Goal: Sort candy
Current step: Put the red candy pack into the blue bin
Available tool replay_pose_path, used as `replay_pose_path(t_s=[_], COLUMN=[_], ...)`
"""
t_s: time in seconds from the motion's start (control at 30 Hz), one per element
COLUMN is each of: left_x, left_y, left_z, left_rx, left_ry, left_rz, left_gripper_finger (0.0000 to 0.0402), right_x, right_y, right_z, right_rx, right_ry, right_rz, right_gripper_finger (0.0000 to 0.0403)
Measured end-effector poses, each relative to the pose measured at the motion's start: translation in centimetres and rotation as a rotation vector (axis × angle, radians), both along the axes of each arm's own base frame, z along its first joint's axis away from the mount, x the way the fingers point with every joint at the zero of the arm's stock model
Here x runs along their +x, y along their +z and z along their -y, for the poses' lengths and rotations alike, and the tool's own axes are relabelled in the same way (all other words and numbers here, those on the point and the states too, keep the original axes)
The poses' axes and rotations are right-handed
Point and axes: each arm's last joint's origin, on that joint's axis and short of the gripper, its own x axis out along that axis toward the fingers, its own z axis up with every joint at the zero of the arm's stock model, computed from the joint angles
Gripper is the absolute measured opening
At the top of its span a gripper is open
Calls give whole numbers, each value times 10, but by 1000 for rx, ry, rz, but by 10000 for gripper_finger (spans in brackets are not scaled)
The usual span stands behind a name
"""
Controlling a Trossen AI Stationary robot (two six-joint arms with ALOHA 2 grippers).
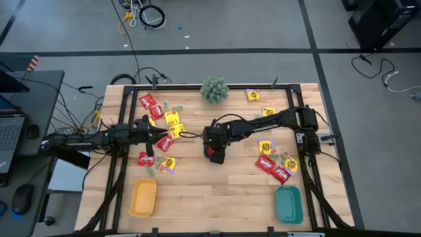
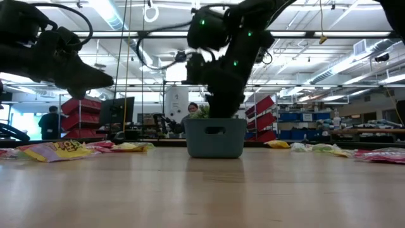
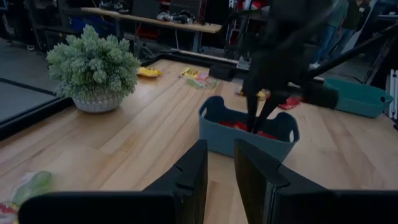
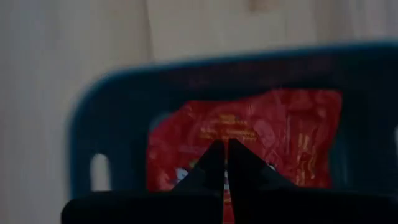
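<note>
At the middle of the high view, the right hand [image 1: 216, 155] hangs fingers pressed together inside a dark bin [image 3: 219, 135], directly above the red candy [image 4: 245, 134] lying flat there. Left of centre, the left hand [image 1: 170, 134] hovers part-spread nearest the scattered packets [image 1: 166, 141] on the table [image 1: 217, 197].

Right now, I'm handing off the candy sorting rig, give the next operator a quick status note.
Right gripper: shut, empty, fingertips down in the dark teal bin mid-table, over red candy lying inside.
Left gripper: partly open, empty, hovering beside the left candy pile.
Done: some red packets binned.
Left: both the left pile and the right pile, scattered packets near the plant; yellow tray and teal tray look empty.
</note>
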Motion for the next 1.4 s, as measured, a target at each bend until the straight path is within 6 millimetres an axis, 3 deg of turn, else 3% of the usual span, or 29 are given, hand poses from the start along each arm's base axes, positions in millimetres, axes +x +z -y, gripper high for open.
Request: replay_pose_path(t_s=[0.3, 0.47, 0.7, 0.9, 1.13, 1.4], left_x=[0, 0, 0, 0, 0, 0], left_y=[1, 1, 1, 1, 1, -1], left_z=[0, 0, 0, 0, 0, 0], left_rx=[-18, -20, -23, -24, -41, -55], left_ry=[2, 3, 3, 1, -10, -10], left_rz=[11, 13, 18, 18, 21, 4], left_gripper_finger=[80, 80, 80, 80, 80, 80], right_x=[-26, -49, -77, -108, -143, -172], right_y=[63, 74, 62, 39, 16, -5], right_z=[-17, -39, -71, -82, -75, -56], right_rx=[-6, -1, -29, -14, 11, 87], right_ry=[-9, -38, -110, -185, -273, -344], right_rz=[88, -28, -254, -390, -473, -407], right_gripper_finger=[35, 71, 131, 168, 179, 177])
